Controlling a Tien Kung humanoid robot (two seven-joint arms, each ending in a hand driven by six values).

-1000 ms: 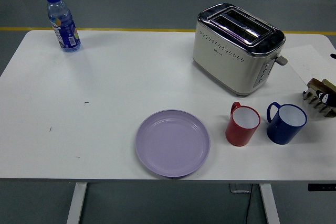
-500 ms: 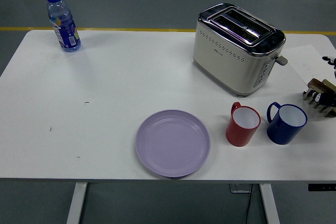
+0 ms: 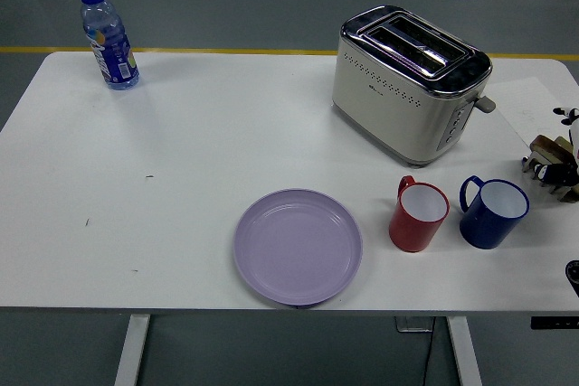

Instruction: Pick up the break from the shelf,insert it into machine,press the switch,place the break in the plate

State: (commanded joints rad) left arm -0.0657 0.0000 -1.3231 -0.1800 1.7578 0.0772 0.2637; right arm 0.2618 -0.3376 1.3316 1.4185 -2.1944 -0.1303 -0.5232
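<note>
Grey floor [image 3: 226,6]; yellow line [image 3: 181,50]

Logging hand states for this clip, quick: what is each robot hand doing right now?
Left robot hand: not in view.
Right robot hand: only dark fingertips show at the right edge above the bread rack; open or shut cannot be told.

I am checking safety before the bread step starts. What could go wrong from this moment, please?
1. The right hand is barely in view at the right edge by the shelf, so its grasp there is hard to verify.
2. The blue mug and red mug stand between shelf and plate; a low carry might knock them.
3. The toaster sits angled, so its slots may be missed.
</note>
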